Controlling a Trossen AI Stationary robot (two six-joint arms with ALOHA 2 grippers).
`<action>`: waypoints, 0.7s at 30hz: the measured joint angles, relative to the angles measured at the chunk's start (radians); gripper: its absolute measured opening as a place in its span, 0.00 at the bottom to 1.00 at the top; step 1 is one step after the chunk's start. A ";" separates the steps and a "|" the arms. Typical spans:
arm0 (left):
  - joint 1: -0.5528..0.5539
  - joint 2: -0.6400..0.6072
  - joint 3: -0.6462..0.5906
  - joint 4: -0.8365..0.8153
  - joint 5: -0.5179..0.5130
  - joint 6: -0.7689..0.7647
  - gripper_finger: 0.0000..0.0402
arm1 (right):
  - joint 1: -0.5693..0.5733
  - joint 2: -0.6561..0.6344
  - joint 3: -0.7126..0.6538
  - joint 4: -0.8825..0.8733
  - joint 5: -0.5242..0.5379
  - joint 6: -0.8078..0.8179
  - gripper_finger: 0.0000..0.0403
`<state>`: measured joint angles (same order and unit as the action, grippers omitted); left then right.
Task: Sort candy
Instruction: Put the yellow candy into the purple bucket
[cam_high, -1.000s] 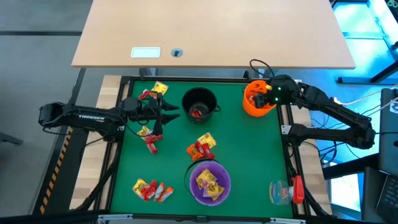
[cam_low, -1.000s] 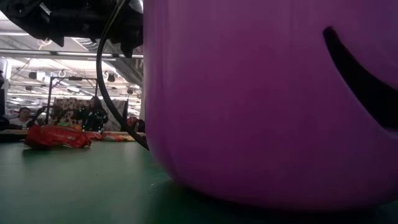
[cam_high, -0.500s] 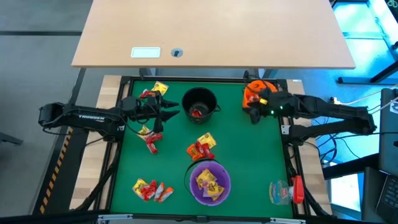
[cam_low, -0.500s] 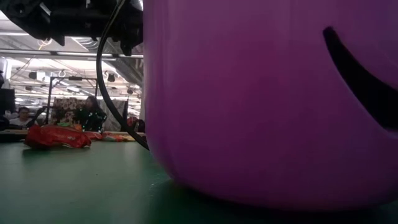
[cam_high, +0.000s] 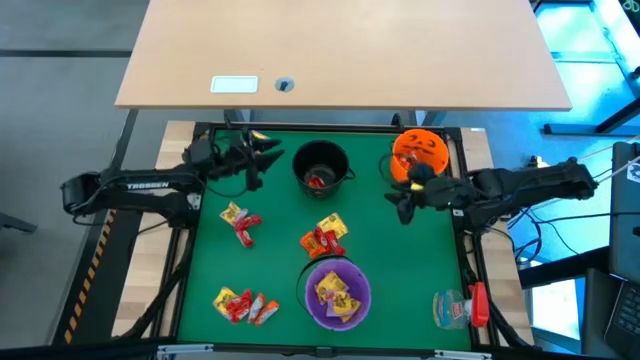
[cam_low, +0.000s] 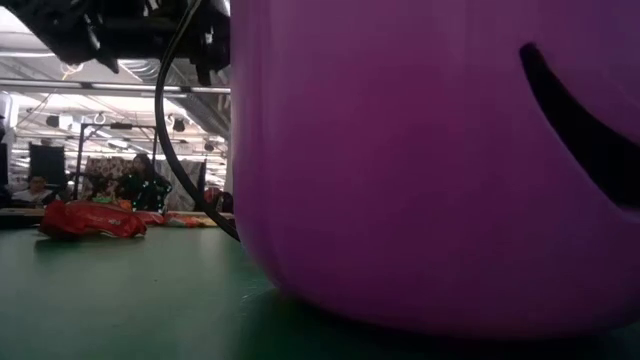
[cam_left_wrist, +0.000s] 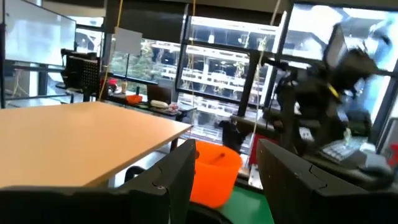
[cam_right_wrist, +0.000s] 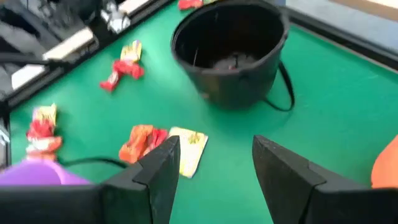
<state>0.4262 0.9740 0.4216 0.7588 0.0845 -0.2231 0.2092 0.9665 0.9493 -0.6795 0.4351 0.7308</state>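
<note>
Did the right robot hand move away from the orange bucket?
Yes. The right gripper, which was over the orange bucket, now sits just off it toward the table's middle, fingers open and empty.

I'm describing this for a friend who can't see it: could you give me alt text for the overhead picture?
Two dark robot arms reach over a green table scattered with candy; the left gripper and right gripper are both open and empty. A black bucket, an orange bucket and a purple bucket stand on the mat, each holding candy.
</note>
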 joint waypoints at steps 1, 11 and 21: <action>0.022 0.000 0.017 -0.012 0.024 -0.014 0.40 | 0.011 0.013 0.000 0.000 0.000 -0.001 0.49; 0.184 0.003 0.289 -0.482 0.139 0.044 0.40 | 0.081 0.094 0.000 0.091 0.041 -0.138 0.49; 0.366 0.097 0.422 -0.988 0.129 0.121 0.40 | 0.081 0.094 0.000 0.107 0.026 -0.196 0.49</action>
<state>0.7919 1.0707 0.8440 -0.2289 0.2137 -0.1024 0.2905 1.0603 0.9489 -0.5728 0.4606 0.5351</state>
